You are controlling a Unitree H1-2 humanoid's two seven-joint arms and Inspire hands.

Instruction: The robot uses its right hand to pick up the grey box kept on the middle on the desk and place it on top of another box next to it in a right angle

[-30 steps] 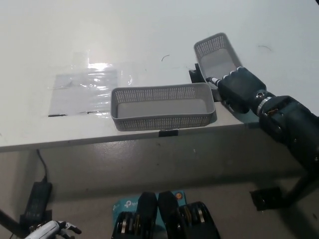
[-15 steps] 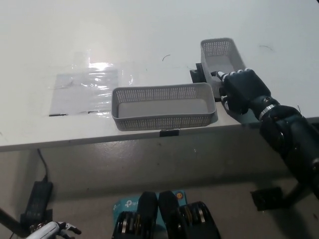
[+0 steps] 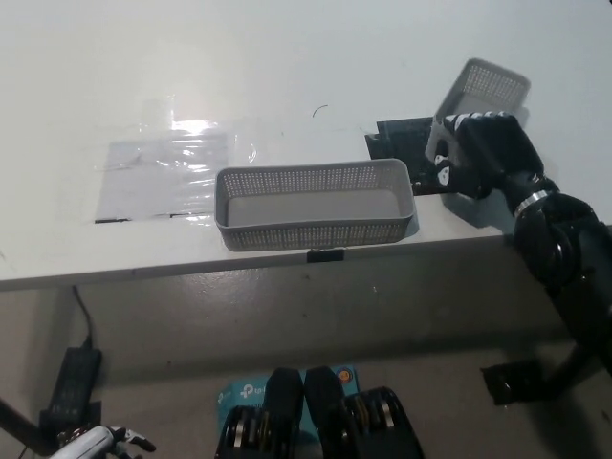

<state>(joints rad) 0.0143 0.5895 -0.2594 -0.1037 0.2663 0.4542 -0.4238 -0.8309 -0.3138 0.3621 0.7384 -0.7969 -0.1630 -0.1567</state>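
At the very near left corner the white left hand (image 3: 100, 441) rests low, below the counter edge; only a sliver of it shows, so I cannot tell whether it is released or clenched. Just beside it, on the floor, lies a black power adapter (image 3: 72, 384) with its cable running up toward the counter. Near the bottom middle a teal box (image 3: 241, 393) sits on the floor.

The white counter (image 3: 287, 57) fills the upper part of the view. Along its near edge lies a long grey perforated box (image 3: 314, 203), its long side running left to right, empty. To the left of it a sheet of clear plastic (image 3: 167, 172) lies flat on the counter and catches the light.

From the near right the black right arm (image 3: 564, 258) reaches up to the counter's right side. The right hand (image 3: 478, 153) is clasped on the near end of a second grey box (image 3: 483, 88), which is tilted with its far end raised, to the right of the long box and apart from it. Between the two, a black flat patch (image 3: 400, 139) shows on the counter, just beside the long box's far right corner.
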